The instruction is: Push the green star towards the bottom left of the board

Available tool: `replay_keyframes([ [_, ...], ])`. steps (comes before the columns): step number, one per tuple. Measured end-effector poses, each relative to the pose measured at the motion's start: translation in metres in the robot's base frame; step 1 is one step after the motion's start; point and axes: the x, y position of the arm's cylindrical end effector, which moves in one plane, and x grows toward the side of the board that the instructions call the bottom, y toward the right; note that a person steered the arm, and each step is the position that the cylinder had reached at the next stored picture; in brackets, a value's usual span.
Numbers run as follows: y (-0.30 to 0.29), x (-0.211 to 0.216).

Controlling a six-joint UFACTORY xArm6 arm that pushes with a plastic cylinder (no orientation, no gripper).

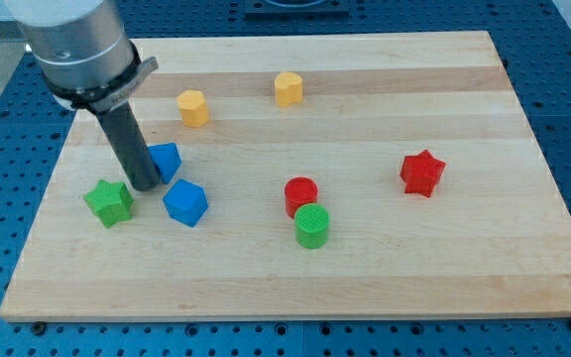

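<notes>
The green star [108, 201] lies on the wooden board [385, 268] at the view's left, below the middle. My tip [146, 186] is the lower end of the dark rod and stands just to the right of the star and slightly above it, very close to it; whether they touch cannot be told. A blue block [166, 159] sits right behind the rod, partly hidden by it. A blue cube [185, 202] lies just right of the tip.
Two yellow blocks [193, 107] [287, 88] lie near the view's top. A red cylinder [300, 194] touches a green cylinder [312, 225] at the centre. A red star [422, 173] lies at the right. The board's left edge is close to the green star.
</notes>
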Motion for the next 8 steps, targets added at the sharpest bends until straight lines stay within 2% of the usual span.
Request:
replay_keyframes([
  [1,-0.044,-0.001],
  [2,-0.077,0.023],
  [3,-0.079,0.050],
  [4,-0.079,0.011],
  [5,-0.056,-0.005],
  [6,-0.026,0.005],
  [7,-0.026,0.036],
  [8,-0.053,0.069],
])
